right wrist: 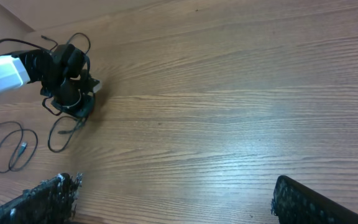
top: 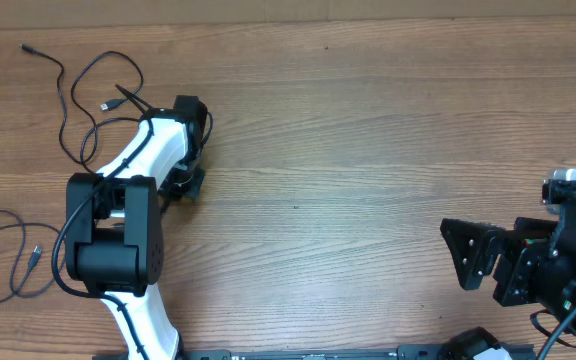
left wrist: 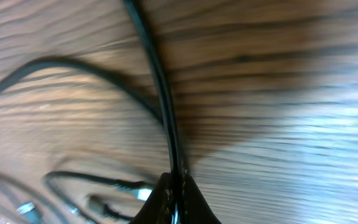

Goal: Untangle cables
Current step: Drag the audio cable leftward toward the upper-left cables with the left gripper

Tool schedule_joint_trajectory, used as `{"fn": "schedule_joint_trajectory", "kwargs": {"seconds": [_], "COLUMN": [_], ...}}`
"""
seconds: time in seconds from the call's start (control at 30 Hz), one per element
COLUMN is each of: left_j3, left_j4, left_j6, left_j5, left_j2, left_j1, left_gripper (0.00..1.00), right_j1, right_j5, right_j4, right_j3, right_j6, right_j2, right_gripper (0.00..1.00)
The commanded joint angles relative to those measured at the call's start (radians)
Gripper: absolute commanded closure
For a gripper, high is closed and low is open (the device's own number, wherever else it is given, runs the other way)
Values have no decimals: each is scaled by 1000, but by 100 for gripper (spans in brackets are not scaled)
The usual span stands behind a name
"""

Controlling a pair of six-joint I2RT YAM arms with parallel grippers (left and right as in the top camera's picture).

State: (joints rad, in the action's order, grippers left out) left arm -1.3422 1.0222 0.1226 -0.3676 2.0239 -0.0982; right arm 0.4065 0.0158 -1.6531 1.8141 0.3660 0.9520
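The left fingers point(left wrist: 174, 198) are pressed together on a thin black cable point(left wrist: 159, 93). It enters between their tips and runs straight out ahead of them, so at the grip its long axis is in line with the fingers. The wrist view is blurred, so I cannot say how firm the pinch is. Another strand branches off to the left of the held length, and a small plug point(left wrist: 140, 193) lies close beside the fingertips on that side.

From overhead, the loops point(top: 98, 75) of what is probably this same cable lie on the table point(top: 368, 120) to the far left of the left wrist. Its free end point(top: 25, 47) trails toward the far-left corner. A second cable point(top: 3, 262) lies by itself at the near left, well apart from those loops.

The right fingers point(top: 473, 255) stand wide apart with nothing in them at the near right, well away from both cables. The left arm is much the nearer one, so the next pull likely falls to it, drawing the held length rightward and away from the loops.
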Motion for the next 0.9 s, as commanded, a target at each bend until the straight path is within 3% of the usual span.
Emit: {"fn": "schedule_joint_trajectory", "kwargs": {"seconds": [0.0, 0.2, 0.53, 0.57, 0.63, 0.67, 0.7, 0.87], "left_j3": [-15, -15, -15, -15, -15, -15, -15, -15], "left_j4": [2, -2, -3, -5, -8, -13, -22, -29], "left_j6": [123, 189, 184, 184, 184, 184, 184, 183], "left_j5": [169, 245, 129, 130, 135, 137, 145, 238], "left_j2": [16, 16, 16, 16, 16, 16, 16, 16], "left_j1": [-6, -16, -13, -13, -13, -13, -13, -13], "left_gripper": [96, 96, 96, 85, 53, 30, 0, 0], "right_j1": [-4, -4, -4, -4, -4, -4, -4, -4], "right_j5": [11, 36, 55, 55, 55, 55, 55, 55], "right_j4": [5, 5, 5, 5, 6, 6, 6, 8], "right_j3": [10, 10, 10, 10, 10, 10, 10, 10], "right_j6": [0, 0, 1, 1, 1, 1, 1, 1], "right_j2": [-1, -1, -1, -1, -1, -1, -1, -1], "right_gripper": [0, 0, 0, 0, 0, 0, 0, 0]}}
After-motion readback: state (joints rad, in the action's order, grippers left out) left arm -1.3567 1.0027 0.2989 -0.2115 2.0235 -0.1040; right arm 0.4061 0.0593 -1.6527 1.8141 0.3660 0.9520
